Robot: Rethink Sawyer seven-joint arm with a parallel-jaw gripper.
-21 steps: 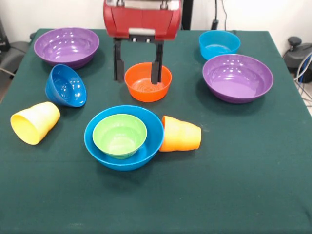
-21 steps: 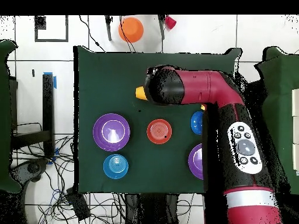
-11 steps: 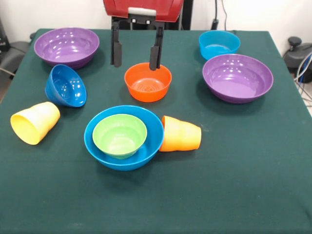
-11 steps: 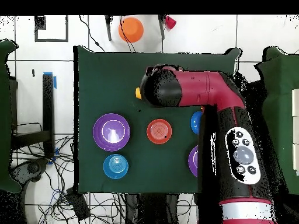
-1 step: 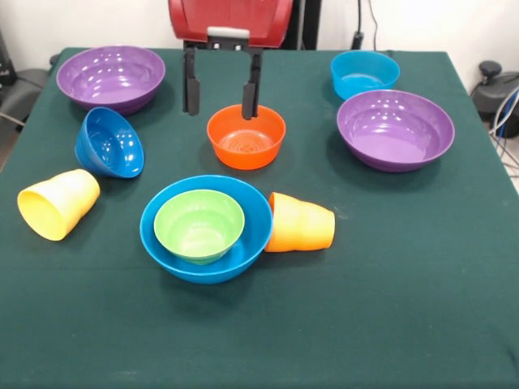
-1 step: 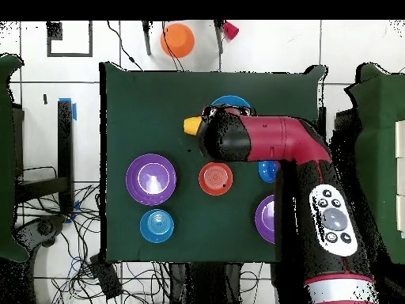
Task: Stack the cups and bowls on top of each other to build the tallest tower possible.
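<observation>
Bare table (image 5: 389,308) before orange cup (image 5: 301,224)

We count seven bowls on the desk (image 5: 422,267): two purple bowls, one at (image 5: 111,77) and one at (image 5: 395,128), one large blue bowl (image 5: 243,243), one green bowl (image 5: 199,224), one orange bowl (image 5: 246,136), one dark blue bowl (image 5: 109,143) and one cyan bowl (image 5: 364,73). We count two cups there: one yellow cup (image 5: 58,203) and one orange cup (image 5: 301,223).

Small bowl (image 5: 199,224) sits inside large bowl (image 5: 206,228); tipped cup (image 5: 300,223) touches its right
</observation>
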